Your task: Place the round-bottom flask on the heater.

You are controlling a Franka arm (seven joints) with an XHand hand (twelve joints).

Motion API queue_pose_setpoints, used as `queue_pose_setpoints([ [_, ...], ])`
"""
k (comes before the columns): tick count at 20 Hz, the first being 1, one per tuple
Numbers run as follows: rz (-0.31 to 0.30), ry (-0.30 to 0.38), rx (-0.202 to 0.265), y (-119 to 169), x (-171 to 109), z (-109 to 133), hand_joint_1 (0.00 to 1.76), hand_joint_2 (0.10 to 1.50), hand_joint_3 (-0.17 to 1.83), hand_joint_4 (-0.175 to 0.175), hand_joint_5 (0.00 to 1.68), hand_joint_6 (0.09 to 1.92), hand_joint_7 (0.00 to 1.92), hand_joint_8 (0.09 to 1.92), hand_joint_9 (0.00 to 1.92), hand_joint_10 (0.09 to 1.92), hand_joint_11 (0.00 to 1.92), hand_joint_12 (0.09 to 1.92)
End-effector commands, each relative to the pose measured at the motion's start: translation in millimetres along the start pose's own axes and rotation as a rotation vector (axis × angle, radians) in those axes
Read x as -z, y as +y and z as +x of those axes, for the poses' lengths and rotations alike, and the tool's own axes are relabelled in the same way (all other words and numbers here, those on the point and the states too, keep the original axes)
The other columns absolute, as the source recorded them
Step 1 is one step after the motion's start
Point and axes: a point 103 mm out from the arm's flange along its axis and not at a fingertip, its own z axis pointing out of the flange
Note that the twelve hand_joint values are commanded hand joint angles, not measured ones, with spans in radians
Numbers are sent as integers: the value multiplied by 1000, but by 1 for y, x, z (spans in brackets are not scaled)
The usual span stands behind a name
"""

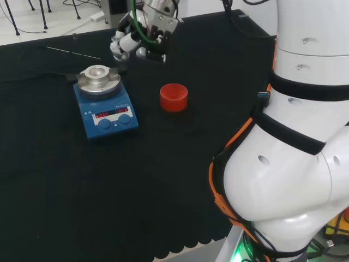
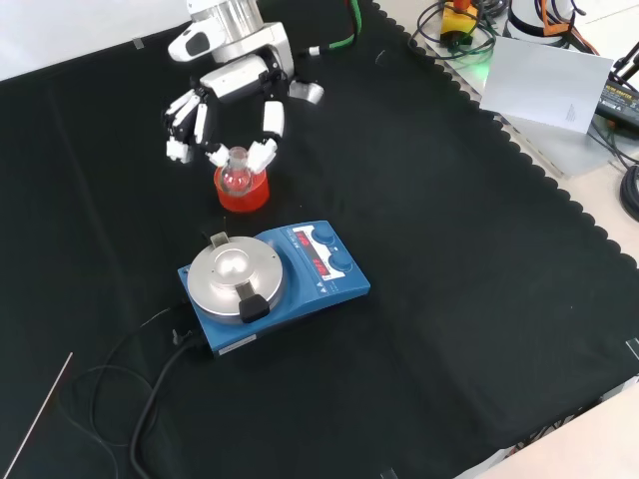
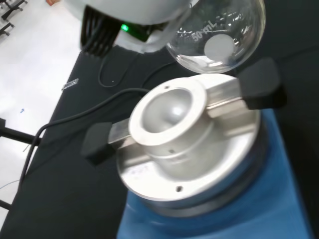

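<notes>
A clear round-bottom flask (image 2: pixel 237 176) hangs in the air with the hand (image 2: pixel 228 105) shut on its neck, fingertips (image 2: pixel 265 151) curled in from both sides. In the wrist view the flask's bulb (image 3: pixel 219 35) floats a little above and to one side of the heater's silver block and its round hollow (image 3: pixel 167 112). The heater (image 1: pixel 104 105) is a blue box with two knobs and a red display, topped by the silver block (image 2: pixel 232 275). In the head view the hand (image 1: pixel 136 41) is up and to the right of the heater.
An empty red ribbed ring stand (image 1: pixel 173 97) sits right of the heater in the head view; in the front view the ring (image 2: pixel 243 196) lies behind the flask. The heater's black cable (image 2: pixel 150 399) trails over the cloth. A thin rod (image 1: pixel 71 53) lies beyond the heater.
</notes>
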Motion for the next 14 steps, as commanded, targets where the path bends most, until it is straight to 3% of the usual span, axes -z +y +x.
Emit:
queue_pose_setpoints([
  [1,45,-12,38,19,-21,31,1115,618,910,44,1105,1092,351,567,519,576,180,1336],
  [6,61,-19,53,35,-29,39,1115,617,911,44,1106,1091,350,567,519,576,181,1336],
  [14,78,-22,49,57,-39,32,1116,616,913,43,1107,1090,350,567,519,576,182,1335],
])
